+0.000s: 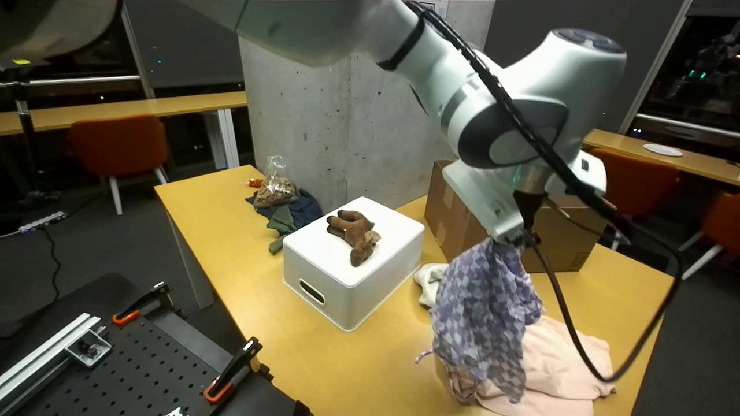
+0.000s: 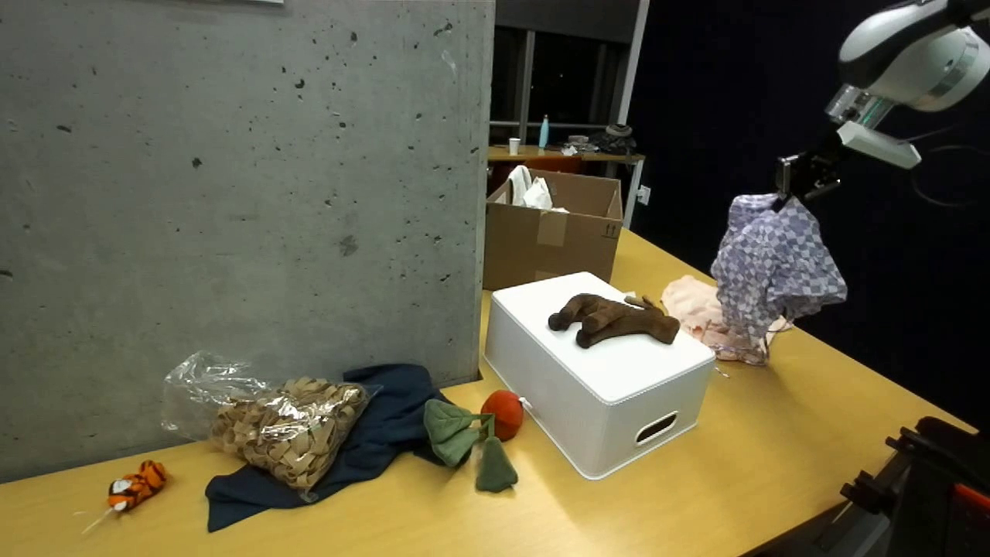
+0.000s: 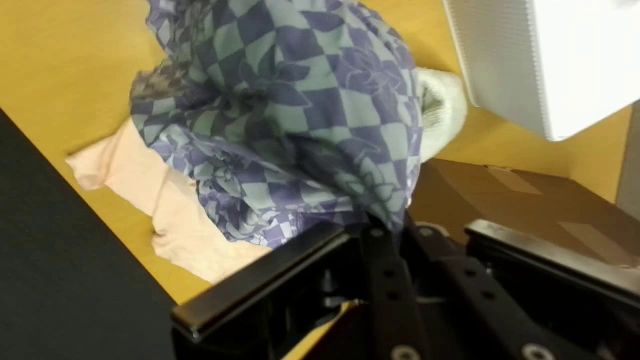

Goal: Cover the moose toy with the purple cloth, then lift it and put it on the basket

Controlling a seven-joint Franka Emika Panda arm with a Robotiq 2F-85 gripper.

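Gripper (image 3: 397,230) w/ jaws clamped on the purple cloth (image 1: 483,306) (bunched at the top); I've got it dangling over the peach cloth (image 1: 561,358), nr the right edge of the worktop (image 1: 358,375) in both exterior views. I see the moose toy (image 2: 619,321) lying atop the white basket (image 2: 557,398), approx. by the worktop edge along the concrete column (image 2: 247,193).

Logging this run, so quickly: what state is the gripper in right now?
Gripper: closed, holding the purple checked cloth, which hangs below it.
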